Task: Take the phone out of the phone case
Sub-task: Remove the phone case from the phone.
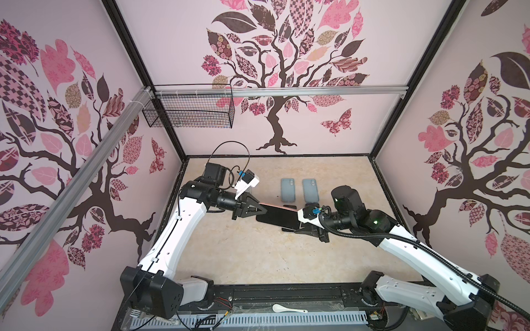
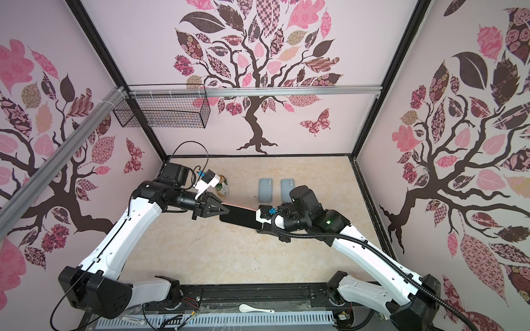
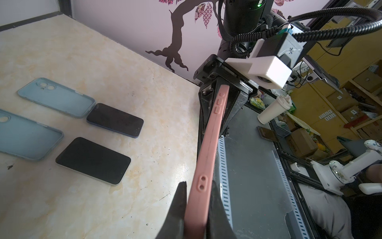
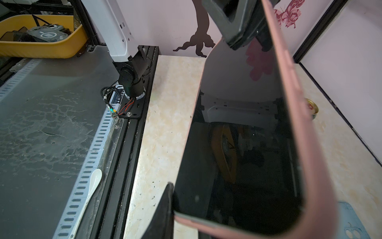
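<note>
A black-screened phone (image 1: 276,217) (image 2: 239,219) sits in a pink phone case (image 3: 208,142) and hangs tilted above the table between both arms. My left gripper (image 1: 265,212) (image 3: 198,186) is shut across one end of the case, a finger on each face. My right gripper (image 1: 296,222) (image 3: 214,132) is shut on the opposite end. In the right wrist view the screen (image 4: 237,144) takes up much of the right half of the frame with the pink rim (image 4: 289,103) along one side. One right finger (image 4: 163,209) lies against the screen-side corner; the other finger is hidden behind the case.
Two empty blue cases (image 1: 287,189) (image 1: 309,189) lie at the back of the marble table (image 1: 258,258). Two bare dark phones (image 3: 115,120) (image 3: 93,160) lie beside them. A small tin (image 2: 223,187) stands behind the left wrist. A wire basket (image 1: 189,110) hangs on the wall.
</note>
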{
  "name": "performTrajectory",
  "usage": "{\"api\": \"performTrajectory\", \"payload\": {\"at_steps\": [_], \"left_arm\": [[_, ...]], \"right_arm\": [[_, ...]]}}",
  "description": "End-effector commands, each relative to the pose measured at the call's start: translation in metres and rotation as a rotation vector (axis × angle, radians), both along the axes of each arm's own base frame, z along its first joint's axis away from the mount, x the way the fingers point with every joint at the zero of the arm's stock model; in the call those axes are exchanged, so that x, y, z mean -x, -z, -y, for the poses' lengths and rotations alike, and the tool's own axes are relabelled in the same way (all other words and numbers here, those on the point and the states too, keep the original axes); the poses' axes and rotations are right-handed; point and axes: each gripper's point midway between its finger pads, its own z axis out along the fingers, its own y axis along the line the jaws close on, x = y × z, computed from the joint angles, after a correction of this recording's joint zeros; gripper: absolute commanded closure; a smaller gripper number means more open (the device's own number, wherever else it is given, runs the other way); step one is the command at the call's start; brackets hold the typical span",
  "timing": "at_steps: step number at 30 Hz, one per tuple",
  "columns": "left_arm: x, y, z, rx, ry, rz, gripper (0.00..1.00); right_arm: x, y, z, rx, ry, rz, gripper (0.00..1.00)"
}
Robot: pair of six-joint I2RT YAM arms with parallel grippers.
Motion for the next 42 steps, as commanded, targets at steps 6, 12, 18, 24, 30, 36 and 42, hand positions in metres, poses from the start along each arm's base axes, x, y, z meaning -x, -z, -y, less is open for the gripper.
{"api": "performTrajectory", "payload": {"at_steps": [6, 12, 18, 24, 30, 36, 42], "left_arm": [[-0.045, 0.031, -0.005, -0.17, -0.088, 0.031, 1.0], [-0.03, 0.027, 0.001, -0.144, -0.017, 0.041, 1.0], [-0.013, 0.025, 0.01, -0.131, 0.077, 0.038, 1.0], [0.001, 0.022, 0.014, -0.109, 0.141, 0.045, 1.0], [0.013, 0.02, 0.016, -0.096, 0.184, 0.05, 1.0], [0.021, 0.018, 0.017, -0.085, 0.218, 0.05, 1.0], [0.027, 0.014, 0.017, -0.066, 0.235, 0.061, 1.0]], "right_arm": [[0.043, -0.077, -0.023, -0.215, -0.296, 0.267, 1.0], [0.038, -0.083, -0.026, -0.215, -0.296, 0.324, 1.0], [0.033, -0.089, -0.028, -0.223, -0.287, 0.365, 1.0], [0.025, -0.097, -0.029, -0.241, -0.244, 0.41, 1.0], [0.01, -0.107, -0.027, -0.287, -0.124, 0.466, 1.0], [-0.006, -0.121, -0.023, -0.346, 0.004, 0.469, 1.0], [-0.011, -0.129, -0.019, -0.4, 0.056, 0.387, 1.0]]}}
